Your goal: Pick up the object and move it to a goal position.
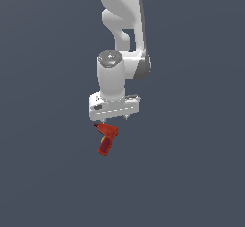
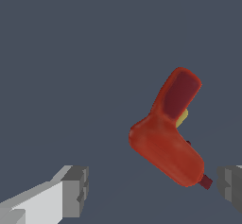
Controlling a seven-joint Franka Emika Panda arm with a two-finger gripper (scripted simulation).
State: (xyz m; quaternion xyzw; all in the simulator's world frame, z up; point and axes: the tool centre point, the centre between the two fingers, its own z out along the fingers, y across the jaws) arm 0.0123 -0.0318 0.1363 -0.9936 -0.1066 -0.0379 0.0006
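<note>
Small red drill-shaped toy (image 2: 166, 150) lying flat on the grey surface (image 1: 191, 183) — L-shaped, darker handle angled away from the body, yellowish trigger spot at the inner bend, short nose tip close to one finger. Sits between the fingers in the wrist view but off-centre, nearer one finger than the other, and just below the gripper (image 1: 114, 118) in the exterior view. Gripper spread wide, holding nothing, apparently hovering above the toy rather than touching it. Judged risks: descending without re-centring could land a fingertip on the nose or body — knocking the toy aside; closing across the slanted L-shape could twist or squeeze it out.
</note>
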